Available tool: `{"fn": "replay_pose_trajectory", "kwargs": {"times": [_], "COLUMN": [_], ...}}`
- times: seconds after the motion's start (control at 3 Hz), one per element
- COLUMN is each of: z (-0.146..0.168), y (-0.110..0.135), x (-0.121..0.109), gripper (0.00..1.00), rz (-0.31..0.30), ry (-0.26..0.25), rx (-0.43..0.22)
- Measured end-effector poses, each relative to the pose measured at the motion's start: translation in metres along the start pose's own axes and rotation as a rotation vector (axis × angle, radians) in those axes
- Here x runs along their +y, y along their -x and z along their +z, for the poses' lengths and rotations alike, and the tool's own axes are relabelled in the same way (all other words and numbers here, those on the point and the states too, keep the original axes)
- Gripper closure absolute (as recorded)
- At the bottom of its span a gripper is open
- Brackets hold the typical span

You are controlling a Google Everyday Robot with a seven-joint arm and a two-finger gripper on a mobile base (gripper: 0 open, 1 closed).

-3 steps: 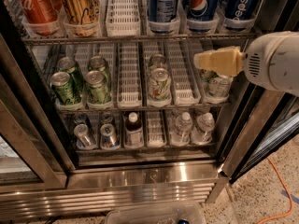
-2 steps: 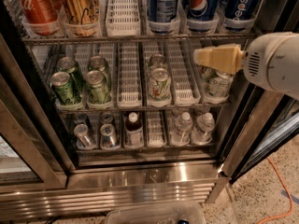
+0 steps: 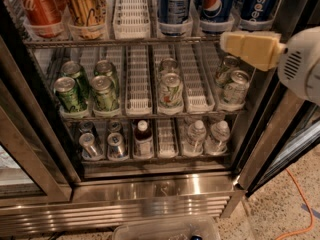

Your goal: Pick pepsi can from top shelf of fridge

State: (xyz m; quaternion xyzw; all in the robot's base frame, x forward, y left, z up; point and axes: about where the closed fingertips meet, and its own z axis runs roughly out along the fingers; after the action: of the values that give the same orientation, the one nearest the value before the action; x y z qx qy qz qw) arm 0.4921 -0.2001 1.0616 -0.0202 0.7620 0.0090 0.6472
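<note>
Raised slightly: gripper (image 3: pixel 236 45); openness cannot tell, apparently empty. Approach step. Just above: pepsi can (image 3: pixel 262 4); next needs further lift, then reach in.

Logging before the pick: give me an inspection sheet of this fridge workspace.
Surface: top shelf, wire rack with white dividers.
Job's things: pepsi can upright in the top shelf's rightmost lane; fridge, steel base.
Clutter: red can, gold can and other blue cans on the same shelf; green cans and bottles below.
Hand: before the fridge's right side, just below the pepsi can, apart from it.
Cables: orange cable on the floor, lower right.
Surroundings: speckled floor; clear bin at the fridge's foot.
</note>
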Motion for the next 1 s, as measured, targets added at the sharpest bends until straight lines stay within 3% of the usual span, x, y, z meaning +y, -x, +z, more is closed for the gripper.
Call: {"fn": "replay_pose_trajectory", "kwargs": {"times": [0.33, 0.67, 1.0], "z": [-0.019, -0.03, -0.027], "y": [0.02, 0.024, 0.006], "x": [0.002, 0.026, 0.048], "gripper": [0.0, 0.0, 0.0], "rz": [0.048, 0.068, 0.11], "ry": [-0.02, 0.009, 0.037], "rx": [-0.07, -0.115, -0.104]}}
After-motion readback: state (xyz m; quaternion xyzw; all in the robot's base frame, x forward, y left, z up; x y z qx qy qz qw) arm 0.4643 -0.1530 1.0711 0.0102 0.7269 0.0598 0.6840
